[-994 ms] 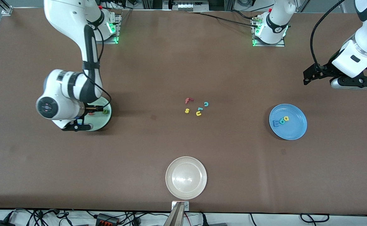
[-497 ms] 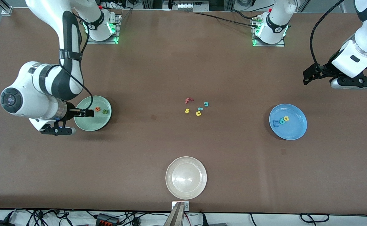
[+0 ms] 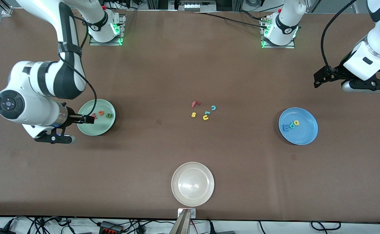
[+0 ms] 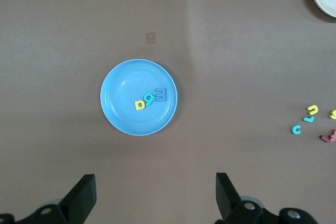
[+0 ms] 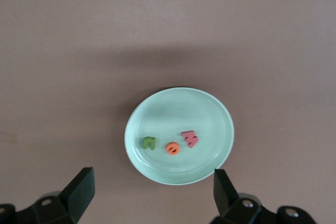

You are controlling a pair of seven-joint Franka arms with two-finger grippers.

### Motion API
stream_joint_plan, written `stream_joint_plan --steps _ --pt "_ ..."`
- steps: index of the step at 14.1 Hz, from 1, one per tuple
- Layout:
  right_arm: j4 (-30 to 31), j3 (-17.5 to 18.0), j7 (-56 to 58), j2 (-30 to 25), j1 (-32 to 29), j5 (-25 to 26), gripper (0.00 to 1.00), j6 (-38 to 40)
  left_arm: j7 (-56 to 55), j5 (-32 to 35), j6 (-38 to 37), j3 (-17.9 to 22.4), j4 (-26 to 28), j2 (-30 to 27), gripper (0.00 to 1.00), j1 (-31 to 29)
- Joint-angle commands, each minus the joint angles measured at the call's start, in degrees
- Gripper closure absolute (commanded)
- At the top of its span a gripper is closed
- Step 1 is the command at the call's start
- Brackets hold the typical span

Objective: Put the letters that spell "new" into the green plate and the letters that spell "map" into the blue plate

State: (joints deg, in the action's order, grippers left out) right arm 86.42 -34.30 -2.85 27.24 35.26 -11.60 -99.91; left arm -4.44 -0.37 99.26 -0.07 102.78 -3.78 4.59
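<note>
Letters first: the olive n (image 5: 149, 142), the orange e (image 5: 172, 148) and the pinkish-red w (image 5: 190, 138) all lie in a row inside the green plate (image 3: 89, 129), at the right arm's end of the table. At the left arm's end, the blue m (image 4: 161, 94), teal a (image 4: 149, 98) and yellow p (image 4: 139, 105) sit touching one another in the blue plate (image 3: 304, 136).

Both words look sorted, so I'd judge the placing finished, with only the pulling back of the arms left. The right hand (image 3: 86, 119) hangs over the green plate's rim, fingers spread and holding nothing. The left hand (image 4: 155, 195) waits high over the table near the blue plate, spread and empty too.

Between the plates, the leftover letters (image 3: 203, 111), red, yellow and teal, stay scattered on the table (image 3: 164, 71), and a whitish plate (image 3: 193, 198) sits nearer the front camera, bare. Any next move need only lift the right hand clear without brushing the w.
</note>
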Motion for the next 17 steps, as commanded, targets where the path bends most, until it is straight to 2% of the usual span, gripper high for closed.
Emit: stream_joint_plan --steps 1,3,4,5,8,9,14,17 --pt "-4.6 14.3 -1.7 -6.1 -15.0 6.3 0.00 5.6 -0.2 0.0 -0.9 0.0 -0.3 -0.4 0.00 0.1" --pt "-9.5 20.3 -1.7 -7.1 -21.6 9.4 0.00 8.4 -0.3 0.0 -1.2 0.0 -0.4 -0.4 0.00 0.1" --pt "-10.5 21.4 -1.7 -8.2 -22.9 11.3 0.00 9.5 -0.3 0.0 -1.2 0.0 -0.4 -0.4 0.00 0.2" --pt "-10.5 22.4 -1.4 -10.0 -24.9 11.7 0.00 9.3 0.0 0.0 -1.2 -0.1 -0.6 -0.4 0.00 0.3" --pt "-9.8 30.0 -0.9 -14.5 -34.8 11.2 0.00 9.5 -0.2 0.0 -1.6 -0.3 -2.7 0.4 0.00 0.7" --pt "-9.4 31.0 -0.8 -15.0 -36.8 11.4 0.00 9.7 -0.3 0.0 -2.0 -0.3 -2.8 0.5 0.00 0.7" --pt "-5.7 30.5 6.8 -19.1 -40.8 11.9 0.00 9.7 -0.4 0.0 -2.1 -0.3 -2.8 0.5 0.00 0.7" --pt "1.2 30.7 6.9 -23.4 -40.4 12.7 0.00 5.6 -0.3 0.0 -2.2 -0.3 -2.8 0.5 0.00 0.7"
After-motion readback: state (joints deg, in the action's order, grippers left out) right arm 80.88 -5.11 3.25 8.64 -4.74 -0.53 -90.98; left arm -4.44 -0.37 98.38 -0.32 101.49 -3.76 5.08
